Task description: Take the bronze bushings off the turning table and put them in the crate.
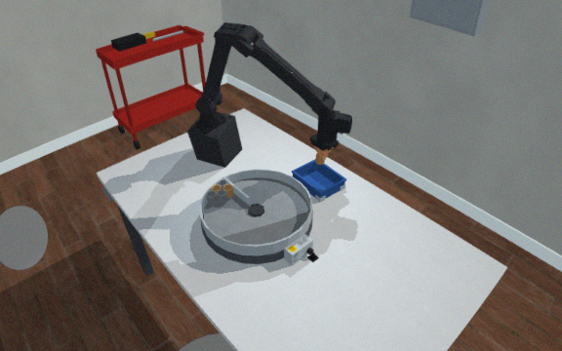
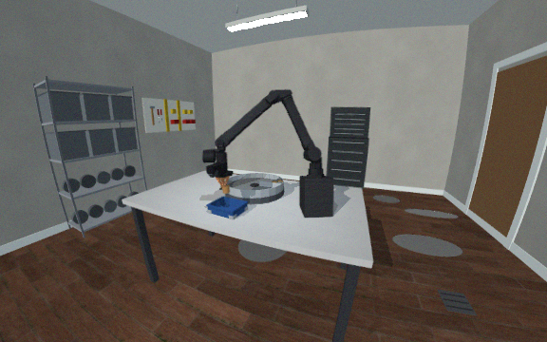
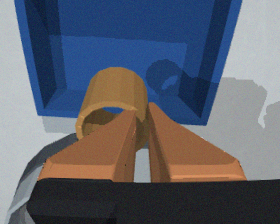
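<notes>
My gripper [image 1: 321, 155] [image 2: 224, 186] [image 3: 142, 111] is shut on the wall of a bronze bushing [image 1: 320, 160] [image 2: 226, 190] [image 3: 116, 86]. The bushing hangs tilted above the near edge of the blue crate [image 1: 304, 185] [image 2: 218, 210] [image 3: 218, 47]. No bushing shows on the visible crate floor; its near part is partly hidden in the wrist view. On the turning table [image 1: 257, 249] [image 2: 265, 195], a bronze bushing [image 1: 229, 190] and another bronze bushing [image 1: 216, 188] stand clustered with grey steel bushings [image 1: 211, 196] beside the guide bar, near the rim.
The turning table's raised rim stands close beside the crate. A pale guide bar [image 1: 236, 187] runs from the rim toward the dark hub [image 1: 256, 210]. A control box [image 1: 297, 250] sits at the rim. The arm's black base [image 1: 216, 140] [image 2: 316, 196] stands behind the turning table.
</notes>
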`<action>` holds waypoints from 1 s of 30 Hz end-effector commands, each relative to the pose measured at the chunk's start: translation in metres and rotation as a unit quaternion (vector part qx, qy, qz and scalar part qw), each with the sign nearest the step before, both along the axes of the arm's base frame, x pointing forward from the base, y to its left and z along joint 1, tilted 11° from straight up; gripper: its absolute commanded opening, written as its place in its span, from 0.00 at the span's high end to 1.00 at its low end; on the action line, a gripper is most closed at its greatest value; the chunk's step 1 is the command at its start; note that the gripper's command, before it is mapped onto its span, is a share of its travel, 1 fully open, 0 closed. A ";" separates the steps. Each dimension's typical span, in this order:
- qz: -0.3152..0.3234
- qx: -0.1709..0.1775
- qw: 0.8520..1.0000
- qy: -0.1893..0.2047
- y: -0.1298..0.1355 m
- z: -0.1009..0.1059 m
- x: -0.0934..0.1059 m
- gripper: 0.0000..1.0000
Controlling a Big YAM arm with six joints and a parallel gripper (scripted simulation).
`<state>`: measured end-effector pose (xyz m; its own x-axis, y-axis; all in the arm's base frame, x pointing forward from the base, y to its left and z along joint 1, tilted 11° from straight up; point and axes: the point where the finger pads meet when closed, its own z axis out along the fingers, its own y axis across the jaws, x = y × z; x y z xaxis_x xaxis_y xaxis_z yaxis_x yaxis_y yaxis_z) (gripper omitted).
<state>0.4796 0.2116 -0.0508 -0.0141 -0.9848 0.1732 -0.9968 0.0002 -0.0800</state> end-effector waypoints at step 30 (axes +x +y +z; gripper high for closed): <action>0.002 0.009 1.000 -0.019 -0.006 -0.045 0.024 1.00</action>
<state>0.4827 0.1990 -0.1130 -0.0178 -0.9844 0.1748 -0.9971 0.0045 -0.0765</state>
